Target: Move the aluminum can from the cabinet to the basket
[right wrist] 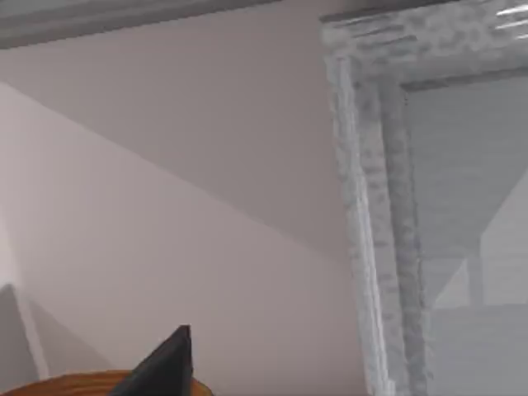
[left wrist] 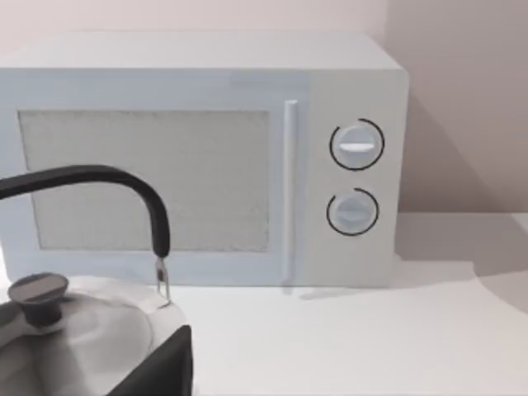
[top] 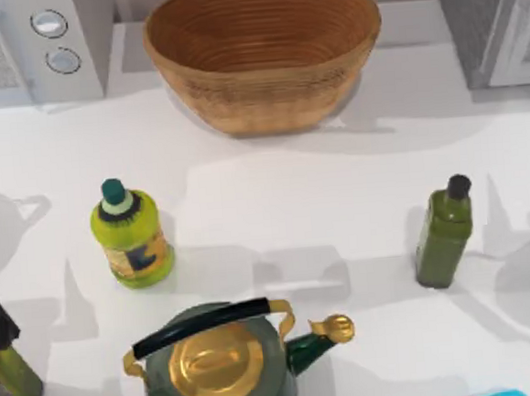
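The basket (top: 263,51) sits top center on the bench (top: 339,210) and the cabinet (top: 494,19) is at the top right corner, but I can't spot the can. A claw fingertip (right wrist: 165,367) pokes into the right wrist view facing the cabinet's door frame; can't tell if either claw is spread or pressed together. Biggest risk I'd guess: clipping that frame reaching in, or knocking the green bottle (top: 444,232), yellow bottle (top: 132,232) or kettle (top: 218,362) on the way to the basket.

A dark tip of the left gripper's fingers (left wrist: 161,367) and of the right gripper's fingers (right wrist: 165,363) shows in each wrist view.
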Tool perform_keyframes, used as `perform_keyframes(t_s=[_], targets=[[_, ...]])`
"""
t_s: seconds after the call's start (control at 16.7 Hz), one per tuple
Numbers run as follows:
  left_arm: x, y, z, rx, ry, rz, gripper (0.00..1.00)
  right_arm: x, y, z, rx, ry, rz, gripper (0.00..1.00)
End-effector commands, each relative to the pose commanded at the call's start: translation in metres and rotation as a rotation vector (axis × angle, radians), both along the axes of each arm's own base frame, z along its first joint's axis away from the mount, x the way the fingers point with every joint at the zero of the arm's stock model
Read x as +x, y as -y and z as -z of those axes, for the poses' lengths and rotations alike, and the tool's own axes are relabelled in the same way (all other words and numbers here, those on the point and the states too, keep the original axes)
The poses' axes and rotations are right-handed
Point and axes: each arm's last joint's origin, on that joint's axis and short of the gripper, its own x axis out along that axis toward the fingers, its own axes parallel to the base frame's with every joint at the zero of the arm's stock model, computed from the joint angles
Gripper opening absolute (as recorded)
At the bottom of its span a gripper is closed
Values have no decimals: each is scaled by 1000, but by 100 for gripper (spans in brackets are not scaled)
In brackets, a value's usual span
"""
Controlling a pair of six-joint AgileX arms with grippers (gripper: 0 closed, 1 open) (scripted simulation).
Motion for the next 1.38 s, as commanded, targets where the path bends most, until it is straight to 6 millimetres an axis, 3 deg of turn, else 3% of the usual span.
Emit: perform_keyframes(t_s=[0.18, 0.3, 0.54, 0.78, 1.02, 1.2, 1.38], targets=[[0, 0, 0, 0, 0, 0, 100, -2, -4, -76, 40, 54, -30, 100], [0, 0, 0, 0, 0, 0, 100, 6, -8, -117, 50, 71, -35, 100], [0, 0, 0, 0, 0, 0, 100, 45, -18, -165, 23, 47, -9, 100], [0, 0, 0, 0, 0, 0, 100, 101, -28, -181, -53, -16, 53, 100], [0, 0, 0, 0, 0, 0, 100, 150, -34, -179, -135, -81, 113, 100], [0, 0, 0, 0, 0, 0, 100, 168, -36, -174, -168, -110, 134, 100], [0, 0, 0, 0, 0, 0, 100, 169, -36, -174, -169, -111, 135, 100]])
